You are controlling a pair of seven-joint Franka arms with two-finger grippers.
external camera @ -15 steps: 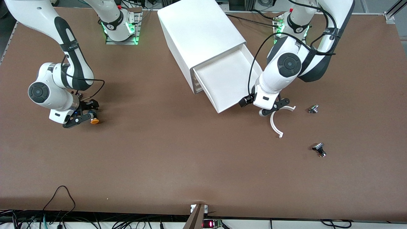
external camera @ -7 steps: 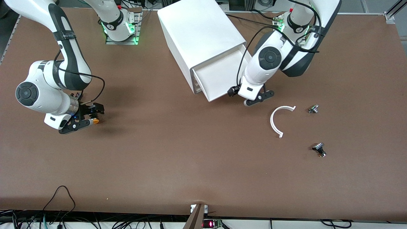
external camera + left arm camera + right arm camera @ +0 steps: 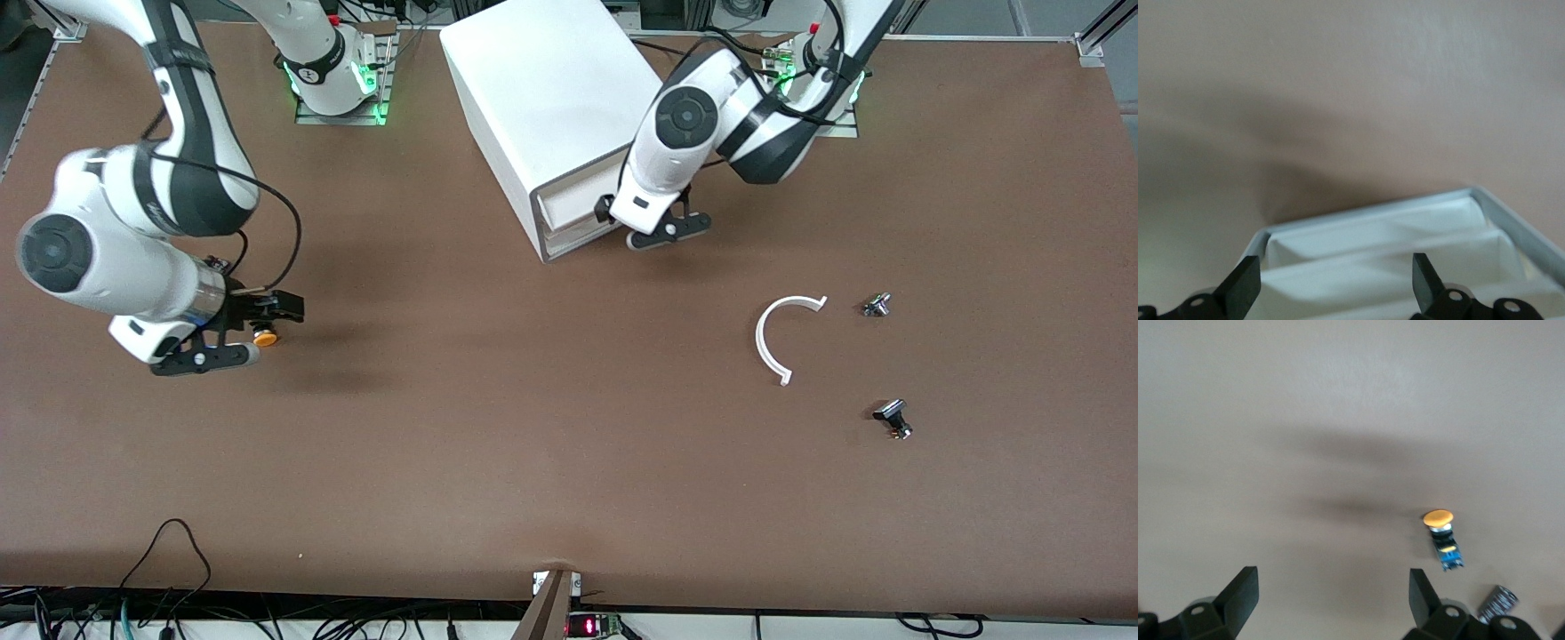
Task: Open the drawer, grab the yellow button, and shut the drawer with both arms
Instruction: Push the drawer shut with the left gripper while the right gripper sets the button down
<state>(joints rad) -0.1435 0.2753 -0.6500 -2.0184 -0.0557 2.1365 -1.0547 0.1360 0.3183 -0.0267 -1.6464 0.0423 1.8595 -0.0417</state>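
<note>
Drawer (image 3: 569, 206) sits almost shut, left gripper (image 3: 669, 229) spread wide against it; button (image 3: 263, 337) lies on the table (image 3: 533, 444) under the right gripper (image 3: 233, 331), also spread wide.

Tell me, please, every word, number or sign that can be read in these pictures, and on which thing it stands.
No text can be read.
White cabinet and drawer: no label visible.
Button: no marking visible.
Small box at the table's near edge: red lit marks, too small to read.
</note>
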